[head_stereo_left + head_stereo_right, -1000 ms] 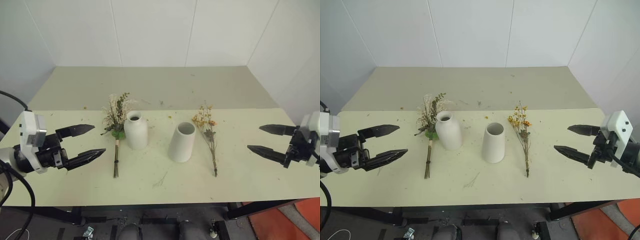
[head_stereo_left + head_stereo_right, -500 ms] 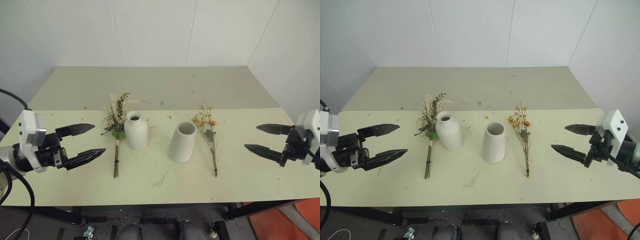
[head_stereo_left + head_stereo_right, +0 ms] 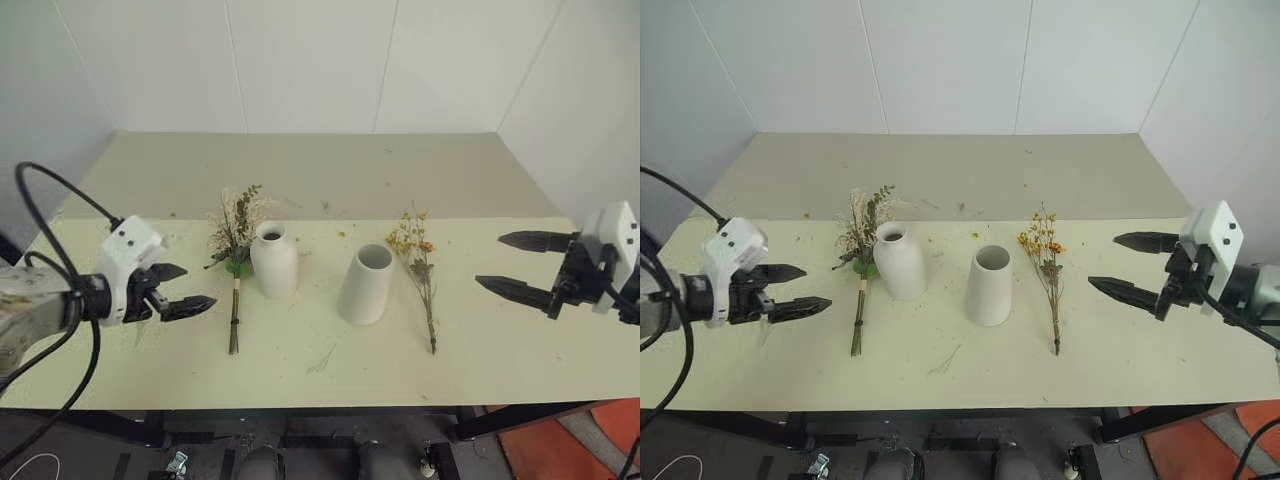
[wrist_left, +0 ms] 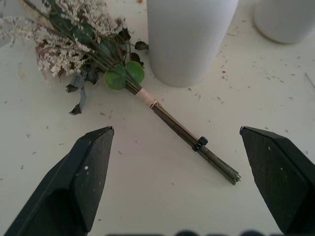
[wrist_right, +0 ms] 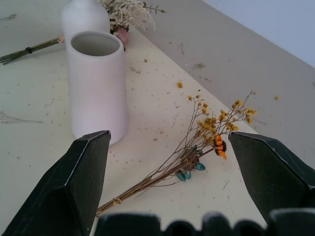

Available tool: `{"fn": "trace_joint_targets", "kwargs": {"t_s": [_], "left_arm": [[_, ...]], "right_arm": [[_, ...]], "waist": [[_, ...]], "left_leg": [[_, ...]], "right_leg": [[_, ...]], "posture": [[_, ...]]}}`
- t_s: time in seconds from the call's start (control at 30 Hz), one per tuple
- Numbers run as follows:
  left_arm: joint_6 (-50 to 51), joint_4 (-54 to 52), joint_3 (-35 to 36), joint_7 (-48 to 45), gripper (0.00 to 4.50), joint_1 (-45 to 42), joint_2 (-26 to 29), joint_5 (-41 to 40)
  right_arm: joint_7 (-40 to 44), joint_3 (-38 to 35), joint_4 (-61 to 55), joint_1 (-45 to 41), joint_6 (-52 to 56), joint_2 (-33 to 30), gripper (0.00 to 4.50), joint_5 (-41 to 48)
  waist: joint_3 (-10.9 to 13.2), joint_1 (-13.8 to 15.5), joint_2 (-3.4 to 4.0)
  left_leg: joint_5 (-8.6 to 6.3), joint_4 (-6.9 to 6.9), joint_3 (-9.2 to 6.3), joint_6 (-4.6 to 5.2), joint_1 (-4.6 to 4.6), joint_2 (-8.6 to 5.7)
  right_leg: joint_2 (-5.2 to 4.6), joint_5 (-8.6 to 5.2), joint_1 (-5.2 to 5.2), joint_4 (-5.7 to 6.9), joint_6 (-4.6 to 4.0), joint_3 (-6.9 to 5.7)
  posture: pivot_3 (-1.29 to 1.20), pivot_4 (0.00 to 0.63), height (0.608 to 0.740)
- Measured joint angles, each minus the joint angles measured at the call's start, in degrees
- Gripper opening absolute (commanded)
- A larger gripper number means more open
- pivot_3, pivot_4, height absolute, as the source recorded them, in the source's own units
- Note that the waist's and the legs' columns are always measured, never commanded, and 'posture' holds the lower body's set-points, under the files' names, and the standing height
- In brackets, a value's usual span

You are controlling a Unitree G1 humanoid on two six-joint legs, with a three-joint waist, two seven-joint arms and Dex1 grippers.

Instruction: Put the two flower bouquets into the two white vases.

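The left gripper [image 3: 180, 290] hangs released and empty, just left of the bunch's [image 3: 236, 260] stems. The bunch lies flat on the table [image 3: 320, 370], its long axis running front to back: blooms toward the far wall, cut stems toward the robot. Its head rests beside the bottle vase [image 3: 273, 260], close enough that I cannot tell whether they touch. A risk here, as I judge it: closing on the bushy head instead of the bound stems would crush the blooms, and a wide sweep could knock the bottle vase over. Its narrow neck may also refuse so thick a bundle of stems.

The cone vase [image 3: 364, 284] stands upright near the middle, apart from the bottle vase, its wide mouth open to the top.

The sprig [image 3: 420, 275] lies just right of the cone vase, also front to back, flowers far, bare stem near, leaning slightly rightward toward the front. It is thin and flat against the table, so fingers may slide over it or snap it.

The right gripper [image 3: 520, 268] hovers spread wide and empty, well right of the sprig.
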Motion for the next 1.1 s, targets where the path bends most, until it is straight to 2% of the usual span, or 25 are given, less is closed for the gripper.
{"fn": "trace_joint_targets", "kwargs": {"t_s": [0.17,0.37,0.5,0.63,1.0,1.1], "left_arm": [[10.93,5.54,-10.23,9.06,4.48,-11.93,-8.04,4.49],[14.50,11.59,-16.72,14.14,4.48,-18.63,-16.15,9.96],[15.18,15.76,-20.75,16.48,4.48,-20.20,-19.08,13.90],[15.09,19.32,-22.20,17.18,3.64,-21.50,-21.49,16.79],[11.87,22.24,-22.39,18.23,0.12,-22.34,-23.53,22.29],[11.00,22.96,-21.31,20.42,0.10,-22.12,-23.33,24.81]], "right_arm": [[0.74,1.41,0.20,-2.23,-0.40,0.63,4.50,0.02],[1.20,1.72,0.02,-2.82,-0.43,0.91,4.50,0.03],[1.33,1.69,-0.60,-2.76,-0.42,1.07,4.50,0.25],[1.49,1.53,-1.85,-2.40,-0.42,1.11,4.50,1.65],[4.09,1.35,-1.83,-1.46,-0.39,0.60,4.50,2.20],[4.85,1.43,-1.09,-2.23,-0.39,0.60,4.50,2.18]], "waist": [[0.01,0.01,-0.02],[0.02,-0.07,-0.04],[0.02,-0.25,-0.04],[0.02,-0.09,-0.04],[0.02,-0.30,-0.04],[0.02,-0.30,-0.04]], "left_leg": [[0.00,0.05,-0.08,0.00,-0.06,-0.07],[0.00,0.10,-0.14,0.00,-0.15,-0.10],[0.00,0.11,-0.16,0.00,-0.16,-0.10],[0.01,0.14,-0.18,0.00,-0.17,-0.11],[0.01,0.17,-0.19,0.00,-0.15,-0.13],[0.00,0.17,-0.20,0.00,-0.17,-0.13]], "right_leg": [[0.00,0.02,-0.01,0.03,0.01,-0.01],[-0.02,0.03,-0.05,0.03,0.01,-0.03],[-0.01,0.03,-0.07,0.04,0.01,-0.03],[-0.02,0.03,-0.05,0.05,0.02,-0.04],[-0.04,0.04,-0.03,0.08,0.03,-0.04],[-0.04,0.04,-0.05,0.07,0.03,-0.04]], "posture": [[0.00,0.150,0.740],[0.00,0.150,0.740],[0.00,0.150,0.740],[0.00,0.150,0.740],[0.00,0.150,0.740],[0.00,0.150,0.740]]}}
